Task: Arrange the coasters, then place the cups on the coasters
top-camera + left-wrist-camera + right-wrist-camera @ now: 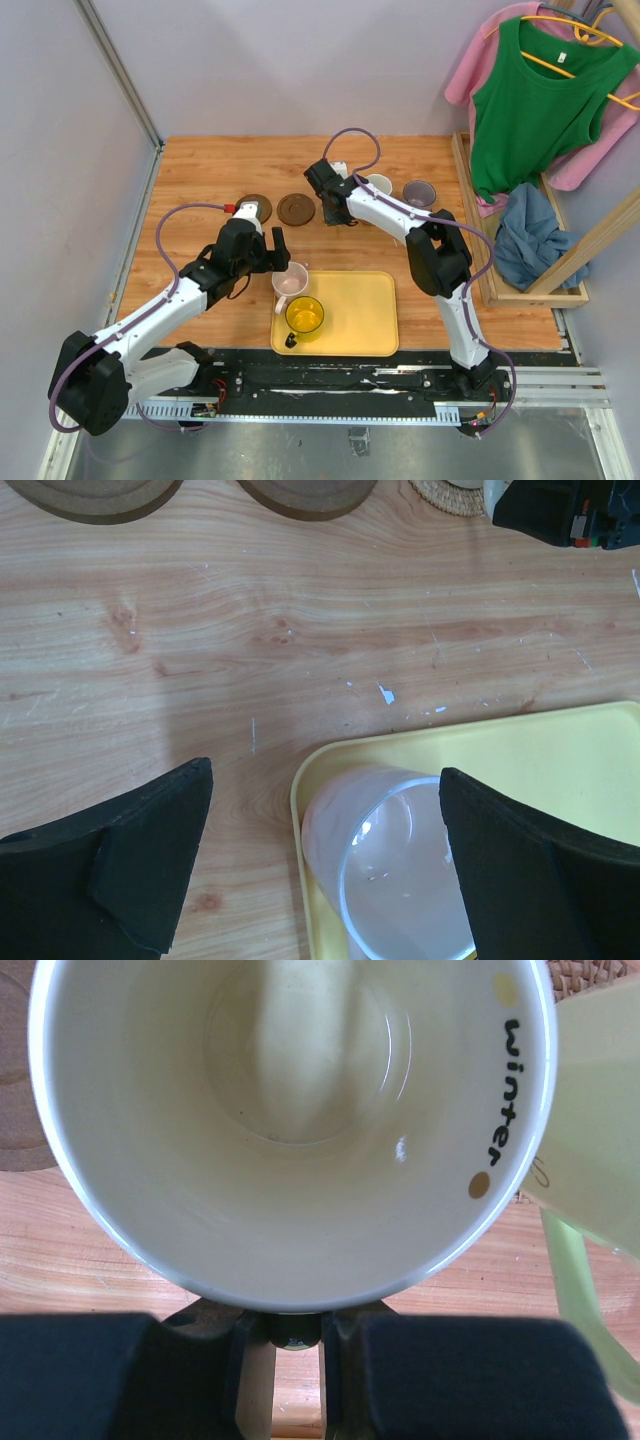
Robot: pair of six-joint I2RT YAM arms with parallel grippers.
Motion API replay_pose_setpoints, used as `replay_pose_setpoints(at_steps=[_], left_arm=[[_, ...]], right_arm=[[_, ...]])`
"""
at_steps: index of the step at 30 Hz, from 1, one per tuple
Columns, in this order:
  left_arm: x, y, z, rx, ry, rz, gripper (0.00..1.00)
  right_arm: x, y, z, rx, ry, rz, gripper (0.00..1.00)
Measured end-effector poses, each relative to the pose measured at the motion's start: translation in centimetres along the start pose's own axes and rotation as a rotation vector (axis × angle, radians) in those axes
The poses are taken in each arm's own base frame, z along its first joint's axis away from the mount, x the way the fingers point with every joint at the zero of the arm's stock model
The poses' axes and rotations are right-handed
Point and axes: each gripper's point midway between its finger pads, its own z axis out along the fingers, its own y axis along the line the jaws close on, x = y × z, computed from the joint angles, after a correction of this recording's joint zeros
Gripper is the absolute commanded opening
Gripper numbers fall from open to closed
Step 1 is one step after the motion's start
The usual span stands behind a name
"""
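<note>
A translucent pink cup (pixel 385 865) stands in the far left corner of the yellow tray (pixel 560 750). My left gripper (pixel 325 870) is open around it, and its right finger (pixel 540 870) overlaps the rim. From above, the left gripper (pixel 282 260) hovers over this pink cup (pixel 290 282), with a yellow cup (pixel 304 315) beside it. My right gripper (pixel 290 1360) is shut on the handle of a cream cup (pixel 290 1120) marked "winter". The right gripper (pixel 330 205) hides that cup from above. Two dark brown coasters (pixel 255 208) (pixel 296 209) lie to its left.
A pale green cup (pixel 590 1140) stands close to the right of the cream cup, with a tan woven coaster (pixel 600 975) behind it. A whitish cup (pixel 378 185) and a grey-purple cup (pixel 419 193) stand at the back. A wooden rack (pixel 500 270) with clothes borders the right side.
</note>
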Motion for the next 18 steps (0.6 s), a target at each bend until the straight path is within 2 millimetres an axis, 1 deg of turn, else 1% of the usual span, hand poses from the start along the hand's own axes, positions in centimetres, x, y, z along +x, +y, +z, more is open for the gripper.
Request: replay_pose_setpoints(at_steps=[8,9,10,12,14,15,16,18], left_arm=[[0.09,0.03,0.05,-0.001,0.003,0.000,0.99],[0.10,0.04,0.06,-0.002,0.003,0.001,0.99],[0.12,0.05,0.07,-0.002,0.004,0.001,0.99],[0.15,0.05,0.09,-0.002,0.005,0.001,0.99],[0.15,0.06,0.09,-0.002,0.005,0.001,0.99],[0.15,0.06,0.09,-0.002,0.005,0.001,0.99],[0.15,0.06,0.09,-0.002,0.005,0.001,0.99],[0.15,0.06,0.09,-0.002,0.005,0.001,0.99]], right_arm=[[0.48,0.01,0.55,0.007,0.013,0.002,0.01],[0.47,0.02,0.55,0.007,0.013,0.002,0.03],[0.48,0.02,0.55,0.007,0.013,0.004,0.10],[0.48,0.03,0.55,0.007,0.013,0.006,0.32],[0.42,0.06,0.56,0.007,0.011,0.011,0.50],[0.32,0.14,0.57,0.004,0.007,0.016,0.55],[0.23,0.19,0.58,0.003,0.004,0.017,0.59],[0.21,0.23,0.59,0.002,0.003,0.021,0.62]])
